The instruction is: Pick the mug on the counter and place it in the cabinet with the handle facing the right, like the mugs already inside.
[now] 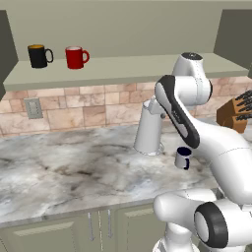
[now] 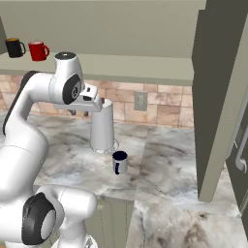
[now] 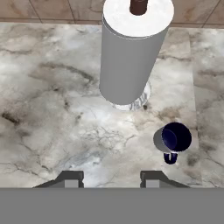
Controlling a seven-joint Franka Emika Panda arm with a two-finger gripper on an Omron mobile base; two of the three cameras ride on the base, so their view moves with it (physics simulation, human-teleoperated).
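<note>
The grey mug (image 1: 183, 157) (image 2: 119, 161) (image 3: 173, 139) stands upright on the marbled counter (image 1: 74, 167) (image 3: 52, 109), just in front of a paper towel roll. Its navy inside shows from above, and its dark handle (image 3: 170, 158) (image 2: 116, 168) faces the counter's front edge. My gripper (image 3: 110, 179) (image 2: 79, 114) hangs open and empty well above the counter, left of the mug. On the cabinet shelf (image 1: 123, 69) (image 2: 135, 72) at the far left stand a black mug (image 1: 39, 55) (image 2: 14, 47) and a red mug (image 1: 76, 57) (image 2: 38, 50), both with handles to the right.
A tall white paper towel roll (image 1: 149, 129) (image 2: 102, 126) (image 3: 131, 52) stands close behind the mug. A wooden knife block (image 1: 238, 113) sits at the back right. A dark cabinet side panel (image 2: 213, 97) rises right of the counter. A wall outlet (image 1: 33, 108) is set in the brick backsplash.
</note>
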